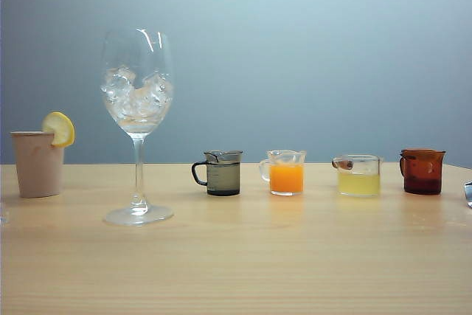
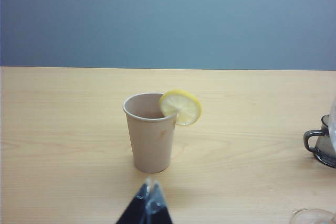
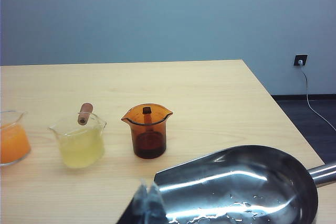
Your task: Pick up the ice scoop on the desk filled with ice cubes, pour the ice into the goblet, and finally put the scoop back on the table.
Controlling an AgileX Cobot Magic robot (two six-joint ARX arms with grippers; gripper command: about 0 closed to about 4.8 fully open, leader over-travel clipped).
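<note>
The right gripper's fingers (image 3: 148,203) are closed together and empty, poised just beside the open mouth of the ice scoop (image 3: 236,187). The left gripper's fingers (image 2: 148,205) show only as a dark tip above the table (image 2: 63,129), before the beige cup (image 2: 151,132) with its lemon slice (image 2: 180,107); they are closed together and empty. The scoop lies on the table near its right edge, long axis across the right wrist view, handle toward that edge, bowl wet and empty. The goblet (image 1: 138,123) stands upright toward the left, ice cubes (image 1: 136,94) in its bowl.
</note>
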